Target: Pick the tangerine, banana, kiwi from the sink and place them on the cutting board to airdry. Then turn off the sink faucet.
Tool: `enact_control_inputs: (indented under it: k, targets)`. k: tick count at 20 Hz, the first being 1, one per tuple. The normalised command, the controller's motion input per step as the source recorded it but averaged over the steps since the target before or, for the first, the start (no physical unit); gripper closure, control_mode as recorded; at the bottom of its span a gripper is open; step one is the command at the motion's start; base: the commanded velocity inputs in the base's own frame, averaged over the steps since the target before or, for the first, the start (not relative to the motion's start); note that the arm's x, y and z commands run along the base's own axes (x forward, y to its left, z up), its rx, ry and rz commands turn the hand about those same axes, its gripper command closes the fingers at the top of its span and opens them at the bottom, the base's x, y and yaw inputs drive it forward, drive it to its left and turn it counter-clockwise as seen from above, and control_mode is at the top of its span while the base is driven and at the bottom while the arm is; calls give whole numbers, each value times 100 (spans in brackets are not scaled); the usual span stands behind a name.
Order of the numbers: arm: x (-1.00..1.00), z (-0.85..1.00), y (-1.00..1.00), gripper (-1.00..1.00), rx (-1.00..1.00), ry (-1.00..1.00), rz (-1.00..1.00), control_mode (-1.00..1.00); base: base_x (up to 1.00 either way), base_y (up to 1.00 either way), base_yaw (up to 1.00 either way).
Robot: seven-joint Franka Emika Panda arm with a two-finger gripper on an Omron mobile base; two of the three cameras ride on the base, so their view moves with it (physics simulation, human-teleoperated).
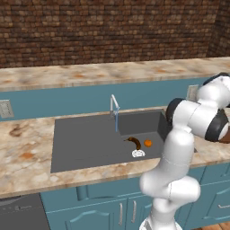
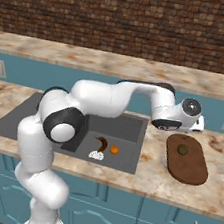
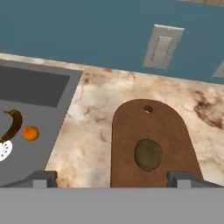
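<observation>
The olive-brown kiwi (image 3: 148, 154) (image 2: 182, 149) lies on the dark brown cutting board (image 3: 131, 127) (image 2: 187, 167), on the counter right of the sink (image 1: 90, 139) (image 2: 127, 129). My gripper (image 3: 111, 179) (image 2: 181, 128) hangs open above the board's near end, a little above the kiwi and holding nothing. In the sink, the bright orange tangerine (image 1: 148, 143) (image 2: 114, 149) (image 3: 30, 133) sits beside the dark curved banana (image 1: 134, 142) (image 2: 102, 144) (image 3: 13, 124), close to the white drain (image 1: 138, 153). The silver sink faucet (image 1: 114, 104) stands at the sink's back rim with a thin blue stream (image 1: 117, 122) running.
Marble counter (image 3: 89, 118) separates the sink's edge from the board. Wall outlets (image 3: 162, 47) (image 1: 5, 108) sit on the blue backsplash, under a raised counter ledge (image 1: 90, 74) and a brick wall. My arm arches across the sink's right half in the right base view.
</observation>
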Motion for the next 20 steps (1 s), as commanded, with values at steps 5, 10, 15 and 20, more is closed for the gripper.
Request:
enact_control_inputs:
  k: [5, 10, 15, 20]
  targets:
    - [-59, 61, 0, -100, 0, -4, 3, -100, 0, 0, 0]
    - [-74, 17, 30, -100, 0, -21, -12, -100, 0, 0, 0]
    - [-40, 23, 54, -100, 7, -2, -26, -100, 0, 0, 0]
    - [-22, 61, 37, -100, 13, 24, -23, -100, 0, 0, 0]
